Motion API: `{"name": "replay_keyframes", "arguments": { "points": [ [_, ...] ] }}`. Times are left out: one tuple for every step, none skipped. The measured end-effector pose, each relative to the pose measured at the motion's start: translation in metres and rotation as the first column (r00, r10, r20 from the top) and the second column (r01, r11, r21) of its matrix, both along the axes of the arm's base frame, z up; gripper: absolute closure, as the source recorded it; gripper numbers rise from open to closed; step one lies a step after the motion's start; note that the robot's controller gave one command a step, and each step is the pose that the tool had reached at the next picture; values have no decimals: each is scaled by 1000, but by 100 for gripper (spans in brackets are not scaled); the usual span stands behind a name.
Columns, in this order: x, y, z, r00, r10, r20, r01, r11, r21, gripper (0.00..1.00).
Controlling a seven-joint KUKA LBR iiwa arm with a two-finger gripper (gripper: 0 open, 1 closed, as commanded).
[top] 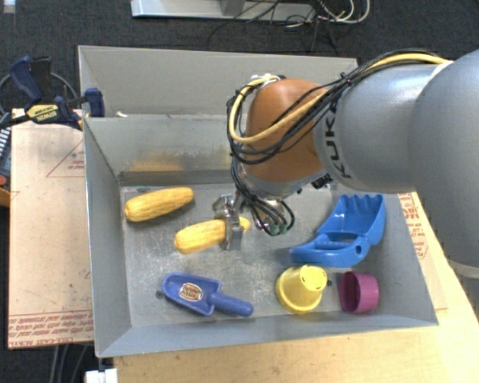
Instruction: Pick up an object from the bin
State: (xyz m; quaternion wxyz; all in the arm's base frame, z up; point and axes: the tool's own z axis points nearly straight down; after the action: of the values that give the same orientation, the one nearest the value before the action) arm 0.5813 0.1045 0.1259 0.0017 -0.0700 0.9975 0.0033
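My gripper [230,223] hangs low in the middle of the bin, its metal fingers at the right end of a yellow corn cob [199,235] that lies on the bin floor. The fingertips seem to straddle that end of the cob, and the cob rests on the floor. A second yellow corn cob [158,204] lies up and to the left, near the bin's left wall. A blue toy tool with an oval label [203,295] lies below, toward the front.
A blue scoop [345,234] lies to the right of the gripper. A yellow cup-like piece [302,288] and a purple cylinder [358,291] sit at the front right. The arm and its orange cover reach in from the right, above the bin's back half.
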Motion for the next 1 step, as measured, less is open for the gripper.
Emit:
{"name": "replay_keyframes", "arguments": {
  "points": [
    [-10,-1,52,1000,-7,-13,7,1000,-2,100]
  ]
}}
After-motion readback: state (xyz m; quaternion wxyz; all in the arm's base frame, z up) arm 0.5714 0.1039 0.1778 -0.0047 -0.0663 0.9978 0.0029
